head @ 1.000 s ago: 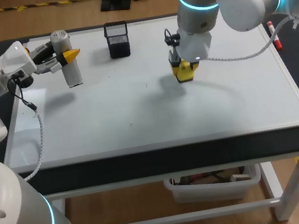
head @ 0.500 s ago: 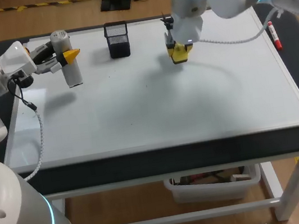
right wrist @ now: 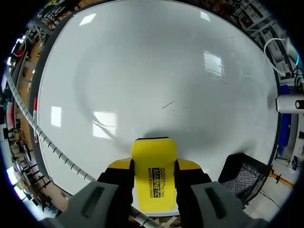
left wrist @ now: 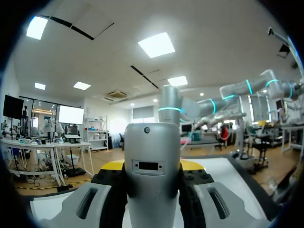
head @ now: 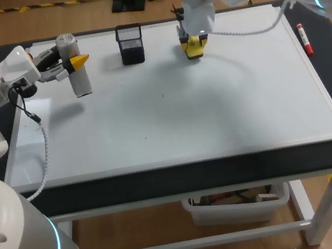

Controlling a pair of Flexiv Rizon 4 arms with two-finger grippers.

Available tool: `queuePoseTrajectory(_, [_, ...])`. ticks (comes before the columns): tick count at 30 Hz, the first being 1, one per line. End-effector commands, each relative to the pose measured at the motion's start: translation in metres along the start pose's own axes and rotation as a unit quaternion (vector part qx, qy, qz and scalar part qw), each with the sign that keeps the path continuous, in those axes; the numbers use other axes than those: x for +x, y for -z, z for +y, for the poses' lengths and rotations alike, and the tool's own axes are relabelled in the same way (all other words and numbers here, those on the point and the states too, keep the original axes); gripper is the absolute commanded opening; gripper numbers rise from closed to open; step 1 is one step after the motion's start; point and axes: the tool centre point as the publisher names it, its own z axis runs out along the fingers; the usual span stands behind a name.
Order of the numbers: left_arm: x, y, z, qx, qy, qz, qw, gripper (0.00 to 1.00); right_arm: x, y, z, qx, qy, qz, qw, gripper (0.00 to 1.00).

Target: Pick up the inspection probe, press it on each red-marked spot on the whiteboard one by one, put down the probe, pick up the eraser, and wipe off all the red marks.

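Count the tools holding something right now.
2. The left tool grips the grey inspection probe over the whiteboard's far left corner. The right tool grips the yellow eraser near the far edge, right of the black mesh holder.

So the black tabletop (head: 163, 185) is almost fully covered by a big whiteboard (head: 172, 123) lying flat on it. A black mesh pen cup (head: 130, 43) stands on the board near its far edge, and a red marker (head: 305, 39) lies on the bare strip just off the board's right edge
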Motion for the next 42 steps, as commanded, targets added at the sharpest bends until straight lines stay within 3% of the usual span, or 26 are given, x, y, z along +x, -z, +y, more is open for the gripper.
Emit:
queuePoseTrajectory(1, [0.0,0.0,0.0,0.002,-0.001,0.0,1.0,0.0,-0.002,-0.004,-0.025,-0.041,-0.004,0.006,0.999,0.0])
queuePoseTrajectory(13, [0.0,0.0,0.0,0.002,-0.001,0.0,1.0,0.0,-0.001,-0.01,-0.033,-0.065,-0.028,0.008,0.997,0.0])
queuePoseTrajectory(38, [0.0,0.0,0.0,0.002,-0.001,0.0,1.0,0.0,-0.003,-0.018,-0.033,-0.074,-0.036,0.019,0.996,0.0])
queuePoseTrajectory(42, [0.0,0.0,0.0,0.002,-0.001,0.0,1.0,0.0,-0.004,-0.018,-0.031,-0.074,-0.037,0.019,0.996,0.11])
